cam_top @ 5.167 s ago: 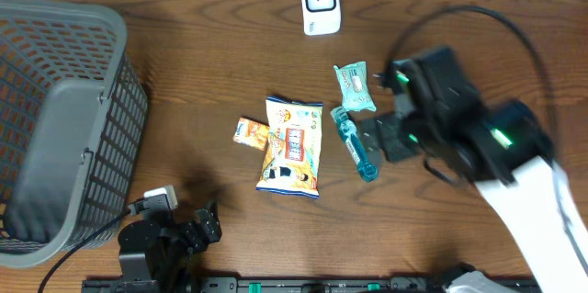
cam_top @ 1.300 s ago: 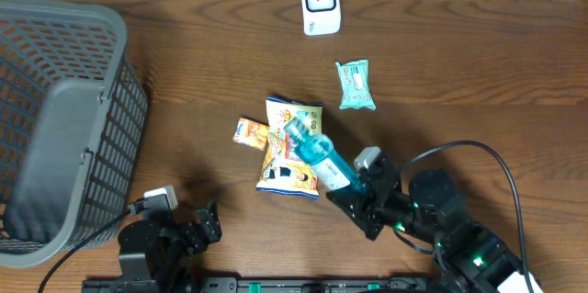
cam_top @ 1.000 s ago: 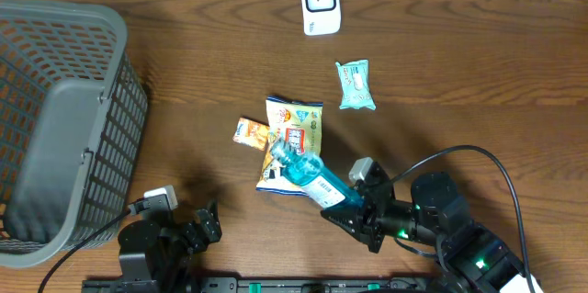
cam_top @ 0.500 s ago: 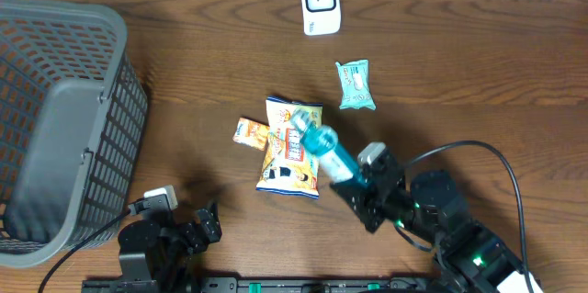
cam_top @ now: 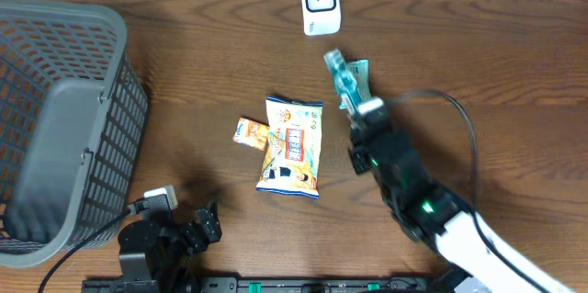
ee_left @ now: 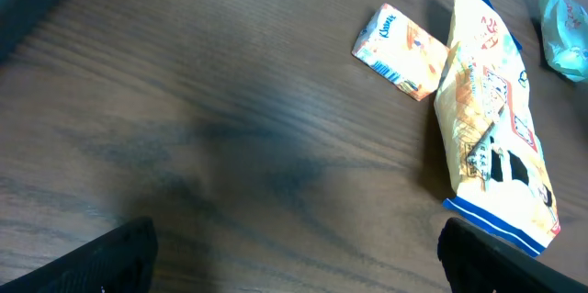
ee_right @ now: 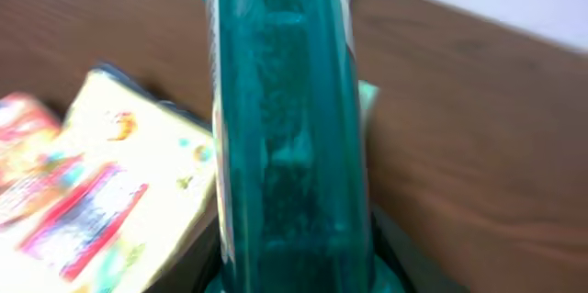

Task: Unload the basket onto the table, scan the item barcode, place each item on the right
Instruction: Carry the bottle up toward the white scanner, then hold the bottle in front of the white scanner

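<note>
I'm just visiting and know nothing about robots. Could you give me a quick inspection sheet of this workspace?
Surface: brown wooden table.
Job's things: bottle held above the table, pointing toward the white scanner.
Clutter: snack bag, small orange packet beside it, wipes packet partly hidden under the bottle.
Grippers: right gripper, jaws shut on the bottle; left gripper, jaws open, empty.
Cables: black cable loops off the right arm.
Surroundings: grey basket on the left.

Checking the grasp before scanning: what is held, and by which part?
Right gripper holds the teal bottle by its bottom end; left gripper holds nothing.
</note>
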You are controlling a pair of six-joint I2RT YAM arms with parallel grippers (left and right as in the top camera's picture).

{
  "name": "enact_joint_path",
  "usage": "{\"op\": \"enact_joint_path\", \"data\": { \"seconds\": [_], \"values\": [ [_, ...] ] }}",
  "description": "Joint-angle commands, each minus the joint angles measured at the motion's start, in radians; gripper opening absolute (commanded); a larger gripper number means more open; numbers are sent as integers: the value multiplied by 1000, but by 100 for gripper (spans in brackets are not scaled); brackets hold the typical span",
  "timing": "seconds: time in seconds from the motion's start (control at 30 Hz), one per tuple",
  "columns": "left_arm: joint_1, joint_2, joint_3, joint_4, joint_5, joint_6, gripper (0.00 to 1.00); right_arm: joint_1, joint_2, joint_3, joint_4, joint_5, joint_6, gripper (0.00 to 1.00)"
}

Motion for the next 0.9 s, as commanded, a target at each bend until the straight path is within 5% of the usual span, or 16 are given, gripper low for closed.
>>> {"op": "enact_joint_path", "data": {
  "seconds": [0.0, 0.3, 0.87],
  "values": [
    [3, -1, -5, -4, 12, 9, 98, -7, 140, 187, 28, 222, -150, 1],
    [3, -1, -5, -4, 13, 9, 98, -10, 512, 499, 73, 477, -497, 1],
    [3, -1, -5, -4, 13, 9, 98, -122, 1051, 750, 789, 628, -1017, 1]
  ]
}}
